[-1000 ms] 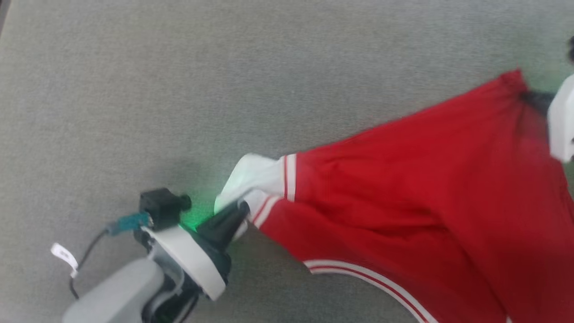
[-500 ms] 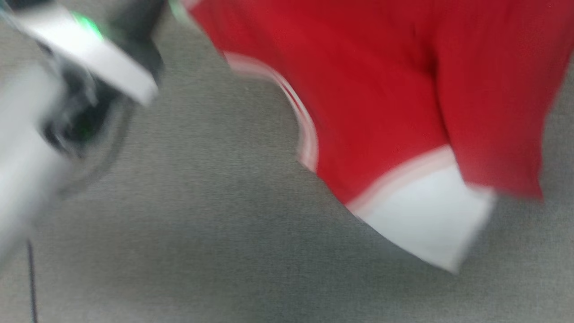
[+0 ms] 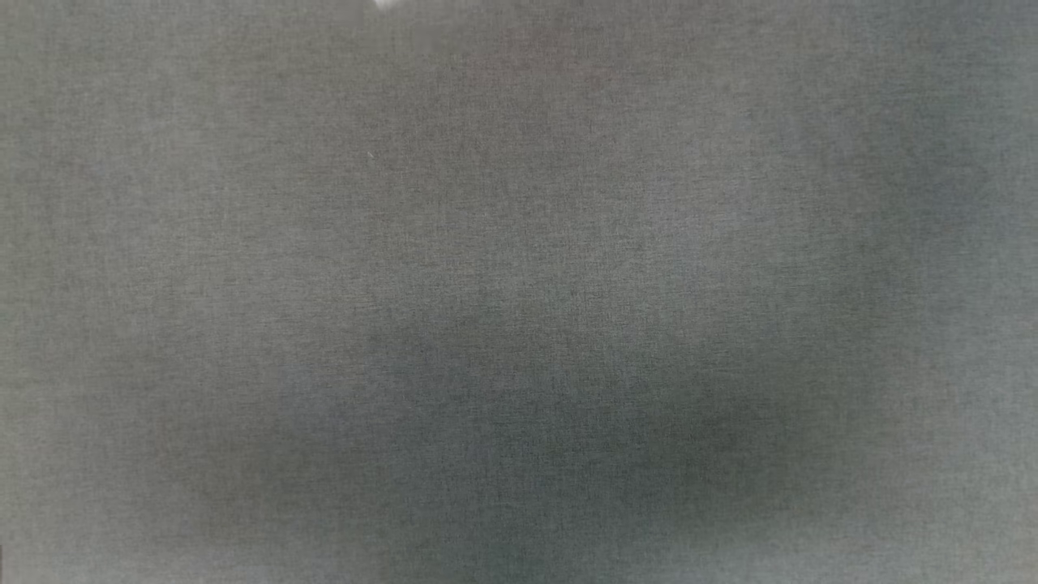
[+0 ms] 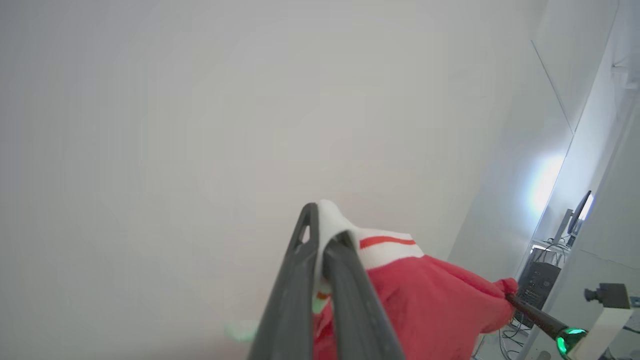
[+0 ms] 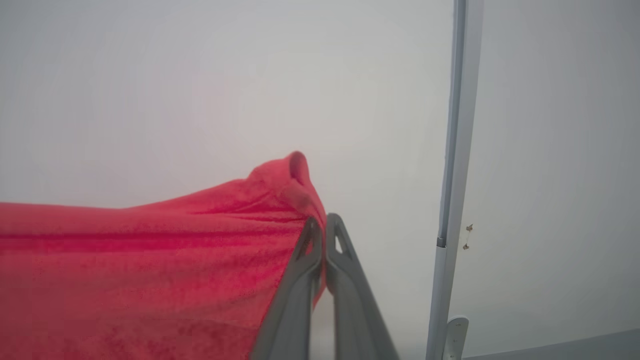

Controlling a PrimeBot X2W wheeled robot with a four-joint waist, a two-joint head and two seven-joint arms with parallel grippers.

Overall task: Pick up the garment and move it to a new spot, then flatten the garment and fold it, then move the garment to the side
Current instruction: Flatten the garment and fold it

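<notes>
Head view looks down on a grey woven surface [image 3: 243, 243] with a soft, dark shadow [image 3: 551, 422] spread across its lower middle. A small white speck [image 3: 388, 3] sits at the top edge, too blurred to identify.

Left wrist view has the left fingers [image 4: 295, 285] pressed together on the garment [image 4: 430, 300]. They pinch the tip of its white sleeve [image 4: 380, 252], which pokes up between and just beyond the fingertips and carries a red stripe. From the sleeve the red body of the garment runs down and to the right, pulled into a taut band. At the far end of that band a red corner is bunched up and clamped by the right fingers [image 4: 532, 312], which enter from the lower right with a green light [image 4: 570, 340] glowing at their base. Behind the cloth is a plain white wall [image 4: 200, 125]. Far to the right stand a monitor [image 4: 582, 210], a dark computer tower [image 4: 537, 282] and a small black camera [image 4: 605, 295] on a pale bracket.

Right wrist view has the right fingers [image 5: 295, 290] closed tight on a hemmed red edge of the garment [image 5: 150, 260]. The hem folds up just above the fingertips, and the cloth stretches away to the left edge. A pale upright pole [image 5: 455, 150] stands to the right, against a white wall.

So the garment hangs spread between the two pairs of fingers. Whether its lower part touches anything, I cannot tell.
</notes>
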